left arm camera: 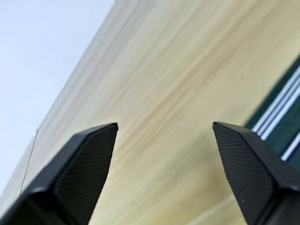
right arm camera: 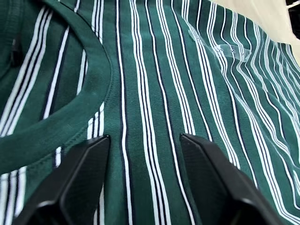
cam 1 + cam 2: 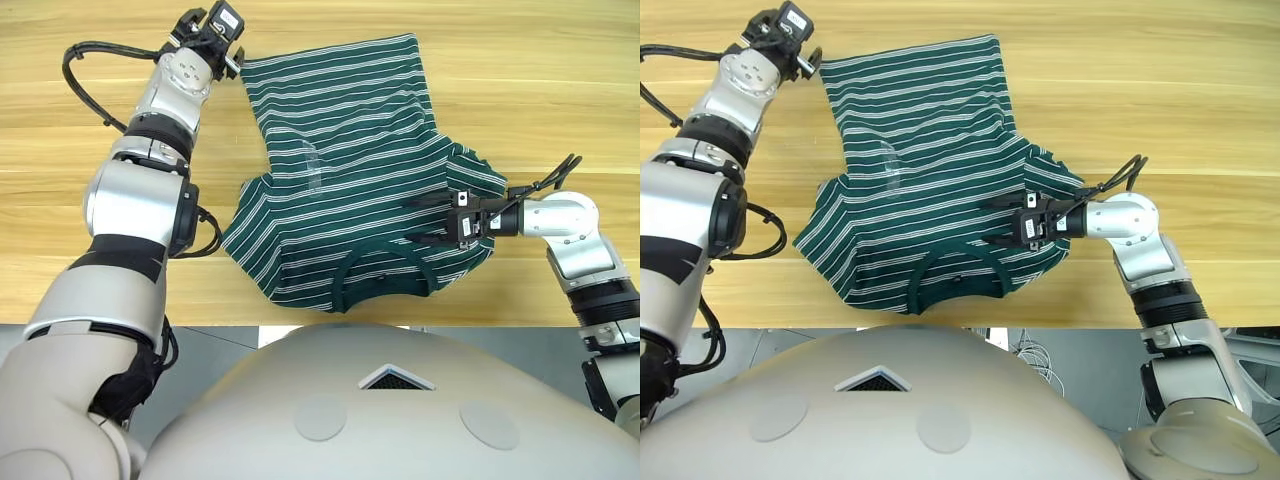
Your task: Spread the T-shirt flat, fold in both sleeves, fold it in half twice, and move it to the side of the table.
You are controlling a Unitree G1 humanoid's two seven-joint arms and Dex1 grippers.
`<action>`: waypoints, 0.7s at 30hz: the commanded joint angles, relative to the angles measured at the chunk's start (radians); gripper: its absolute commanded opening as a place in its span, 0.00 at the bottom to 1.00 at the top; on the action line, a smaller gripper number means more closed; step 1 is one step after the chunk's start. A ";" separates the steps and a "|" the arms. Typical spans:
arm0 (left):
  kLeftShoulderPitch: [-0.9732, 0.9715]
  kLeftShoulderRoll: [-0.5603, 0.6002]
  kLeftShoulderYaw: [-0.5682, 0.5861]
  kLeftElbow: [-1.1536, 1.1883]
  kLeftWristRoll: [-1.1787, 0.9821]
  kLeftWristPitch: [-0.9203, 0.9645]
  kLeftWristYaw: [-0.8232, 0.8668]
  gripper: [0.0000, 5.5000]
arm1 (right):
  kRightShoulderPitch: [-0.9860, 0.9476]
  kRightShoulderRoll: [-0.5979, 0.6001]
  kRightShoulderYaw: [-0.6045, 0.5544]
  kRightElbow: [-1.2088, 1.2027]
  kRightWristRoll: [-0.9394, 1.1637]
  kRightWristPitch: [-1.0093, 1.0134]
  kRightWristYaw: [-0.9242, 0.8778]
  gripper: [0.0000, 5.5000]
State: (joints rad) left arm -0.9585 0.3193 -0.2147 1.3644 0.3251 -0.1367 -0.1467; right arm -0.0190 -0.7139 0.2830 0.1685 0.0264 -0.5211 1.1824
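Lying on the table (image 3: 540, 90), the shirt (image 3: 340, 150) has its collar (image 2: 99, 75) nearest the robot; left gripper (image 3: 238, 62) spread beside the far hem corner, right gripper (image 3: 408, 221) spread over the shirt near the collar.

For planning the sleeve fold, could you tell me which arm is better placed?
Likely the right: the right gripper is open over the T-shirt beside its collar, whereas the left gripper is open above bare table at the far hem.
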 commanded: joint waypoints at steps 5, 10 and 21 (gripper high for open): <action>-0.062 -0.089 0.044 -0.005 -0.002 -0.063 0.003 0.66 | -0.117 0.099 -0.032 0.031 0.085 -0.015 -0.067 0.51; 0.190 0.031 0.176 -0.219 -0.159 -0.297 -0.105 0.66 | -0.302 0.203 0.015 0.194 0.108 0.036 -0.020 0.51; 1.614 0.056 0.324 -1.762 -0.673 0.038 -0.233 0.66 | -0.849 0.640 0.095 1.011 -0.044 0.245 0.037 0.51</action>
State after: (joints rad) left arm 0.2780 0.3594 0.1424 0.1147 -0.1873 -0.2673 -0.3410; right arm -0.6299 -0.2010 0.3350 0.8913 0.0666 -0.4120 1.1005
